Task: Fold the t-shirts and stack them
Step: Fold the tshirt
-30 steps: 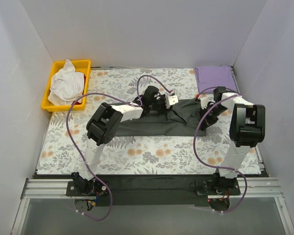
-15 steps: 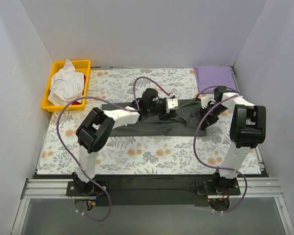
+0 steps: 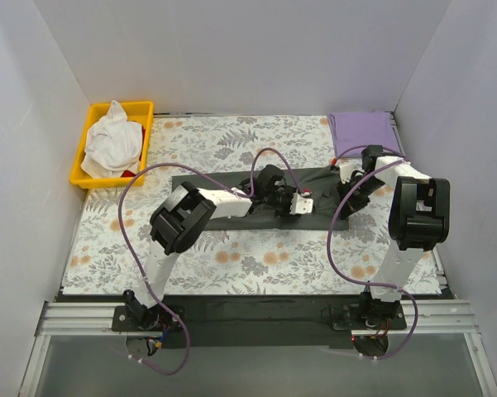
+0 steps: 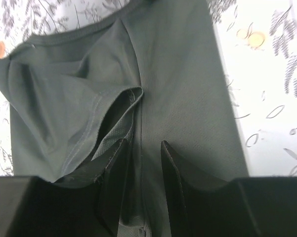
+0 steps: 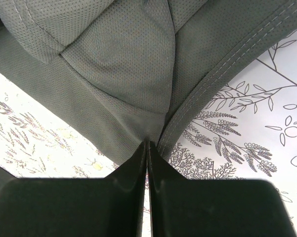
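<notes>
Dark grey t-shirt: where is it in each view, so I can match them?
Top external: dark grey t-shirt lies as a long band across the middle of the floral tablecloth.
Left wrist: it fills most of the picture, a sleeve fold at centre.
Right wrist: it covers the top and left.
Shared landmark: floral tablecloth, at right in left wrist, lower right in right wrist.

A long dark charcoal grey t-shirt [image 3: 203, 186] lies across the middle of the floral tablecloth [image 3: 256, 256]. The left gripper [image 4: 143, 145] hangs low over its middle and the right gripper [image 5: 147, 143] is pinched on its right end, so that band is crowded. Purple cables [image 3: 335, 240] loop above both arms. A yellow plastic tray [image 3: 132, 105] heaped with white cloth [image 3: 112, 141] blocks the far left corner, and a folded lavender t-shirt [image 3: 362, 130] blocks the far right. White walls [image 3: 25, 165] close three sides. Open tablecloth runs along the near strip and between the tray and the lavender shirt.
</notes>
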Motion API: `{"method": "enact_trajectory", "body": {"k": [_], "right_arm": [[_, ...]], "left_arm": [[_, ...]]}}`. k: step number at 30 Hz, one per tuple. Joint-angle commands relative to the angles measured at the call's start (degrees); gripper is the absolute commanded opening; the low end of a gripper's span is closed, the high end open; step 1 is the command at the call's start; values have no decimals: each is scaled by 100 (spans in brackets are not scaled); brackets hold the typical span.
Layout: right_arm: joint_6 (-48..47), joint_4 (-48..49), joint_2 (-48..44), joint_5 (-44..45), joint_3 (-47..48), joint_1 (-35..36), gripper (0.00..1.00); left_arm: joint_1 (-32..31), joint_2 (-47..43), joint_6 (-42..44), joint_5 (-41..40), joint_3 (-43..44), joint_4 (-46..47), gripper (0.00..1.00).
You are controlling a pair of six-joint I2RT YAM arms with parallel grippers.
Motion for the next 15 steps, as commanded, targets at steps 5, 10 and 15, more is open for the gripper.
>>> {"method": "enact_trajectory", "body": {"k": [5, 10, 15], "right_arm": [[-78, -71, -124, -25, -20, -18, 6], [-78, -70, -72, 1, -20, -18, 6], [-95, -70, -63, 45, -20, -18, 6]], "left_arm": [[-39, 172, 134, -598, 302, 458, 33], [5, 111, -121, -810, 144, 820, 32], [119, 163, -499, -951, 240, 926, 31]]}}
